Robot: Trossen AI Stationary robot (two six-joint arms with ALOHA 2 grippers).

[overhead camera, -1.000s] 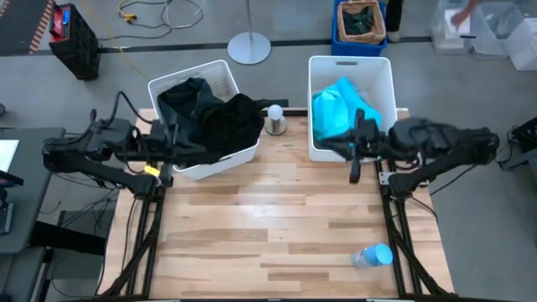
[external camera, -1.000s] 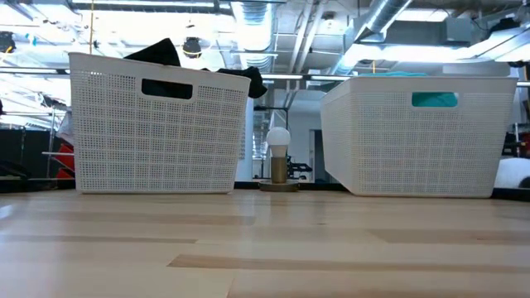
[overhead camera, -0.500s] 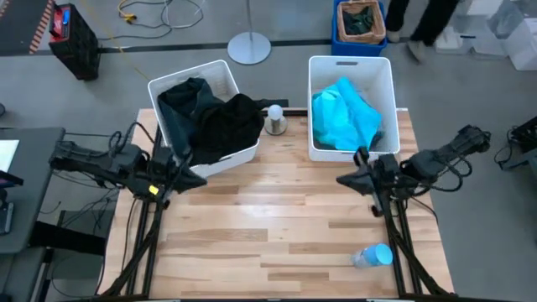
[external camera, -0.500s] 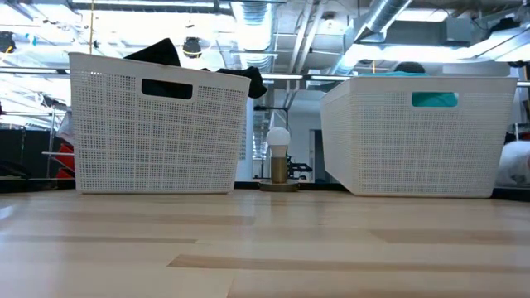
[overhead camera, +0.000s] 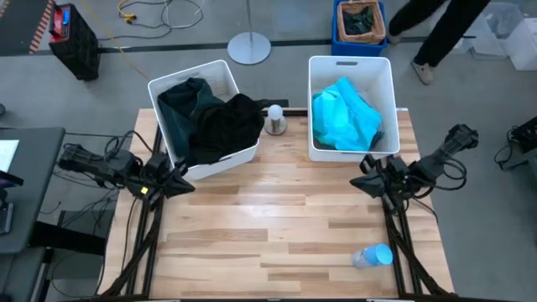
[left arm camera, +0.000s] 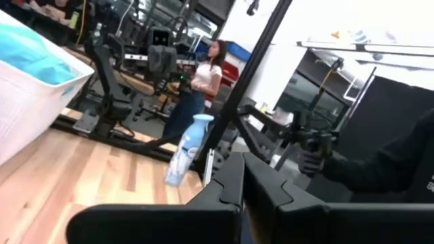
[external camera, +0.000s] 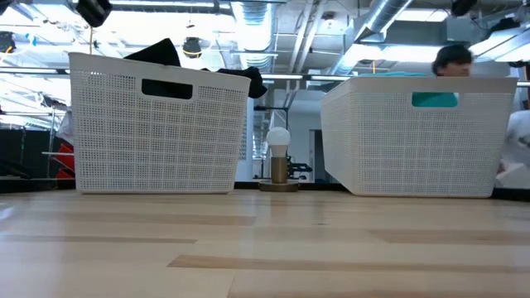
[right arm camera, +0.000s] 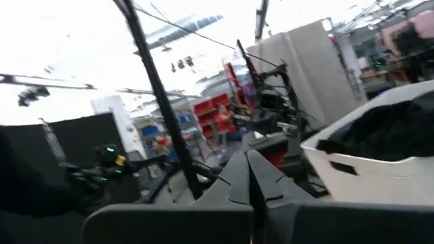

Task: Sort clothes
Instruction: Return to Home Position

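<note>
Two white baskets stand at the far side of the table. The left basket [overhead camera: 203,117] holds a dark teal-green garment [overhead camera: 180,101] and a black garment [overhead camera: 231,122], which droops over its rim [external camera: 252,81]. The right basket [overhead camera: 351,105] holds a bright turquoise garment [overhead camera: 346,113]. My left gripper [overhead camera: 188,186] is at the table's left edge, just near of the left basket. It is shut and empty [left arm camera: 242,183]. My right gripper [overhead camera: 357,182] is near of the right basket, by the right edge, also shut and empty [right arm camera: 249,177].
A small lamp with a round bulb [overhead camera: 274,117] stands between the baskets. A bottle [overhead camera: 372,256] stands near the table's near right corner. A blue crate with dark cloth [overhead camera: 361,21] sits on the floor beyond the table, where a person [overhead camera: 436,33] walks.
Both arms have folded back and sunk lower, toward their own sides of the table. My right gripper has drawn away from the right basket's near wall toward the near edge. The garments lie in the baskets as before.
</note>
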